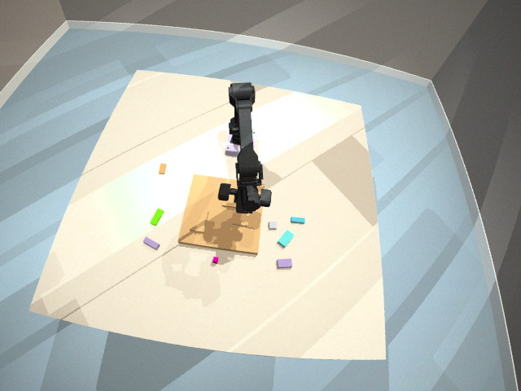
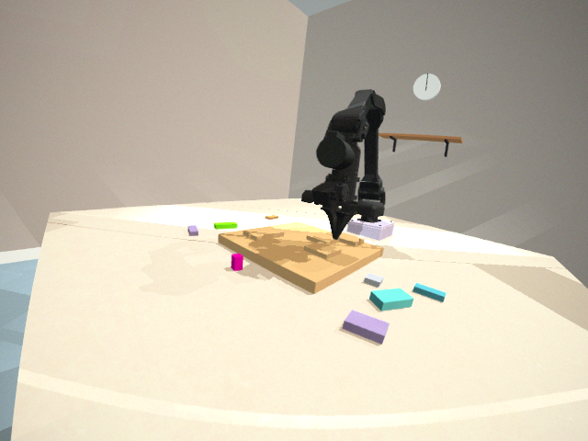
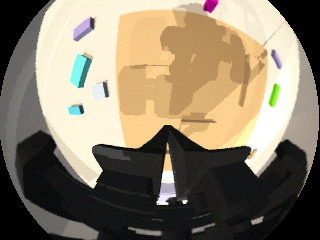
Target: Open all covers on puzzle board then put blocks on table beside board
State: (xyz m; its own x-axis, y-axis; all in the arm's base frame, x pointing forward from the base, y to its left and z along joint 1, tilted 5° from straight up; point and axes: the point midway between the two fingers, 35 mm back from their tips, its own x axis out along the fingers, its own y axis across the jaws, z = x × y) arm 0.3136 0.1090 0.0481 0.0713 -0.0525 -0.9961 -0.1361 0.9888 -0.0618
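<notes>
My gripper (image 2: pixel 336 237) (image 3: pixel 167 128) is shut and empty, its tips low over the board's arm-side part. The wooden board (image 1: pixel 190 210) (image 2: pixel 303 275) (image 3: pixel 227 137) carries several raised wood-coloured covers, one of them a flat cover (image 2: pixel 322 251) near the tips; shadow hides whether wells lie open. Left of the board in the top view lie an orange block (image 1: pixel 162 169) (image 2: pixel 271 217), a green block (image 1: pixel 156 217) (image 3: pixel 274 95) and a purple block (image 1: pixel 151 243). Right of it lie a grey block (image 1: pixel 272 225), a blue block (image 1: pixel 298 220), a teal block (image 1: pixel 286 238) and another purple block (image 1: pixel 284 263).
A magenta block (image 1: pixel 215 260) (image 2: pixel 236 262) stands just off the board's edge farthest from the arm base. The pale lilac base (image 1: pixel 231 150) (image 2: pixel 371 230) of the arm is behind the board. The arm and its shadow cover part of the board in the top view.
</notes>
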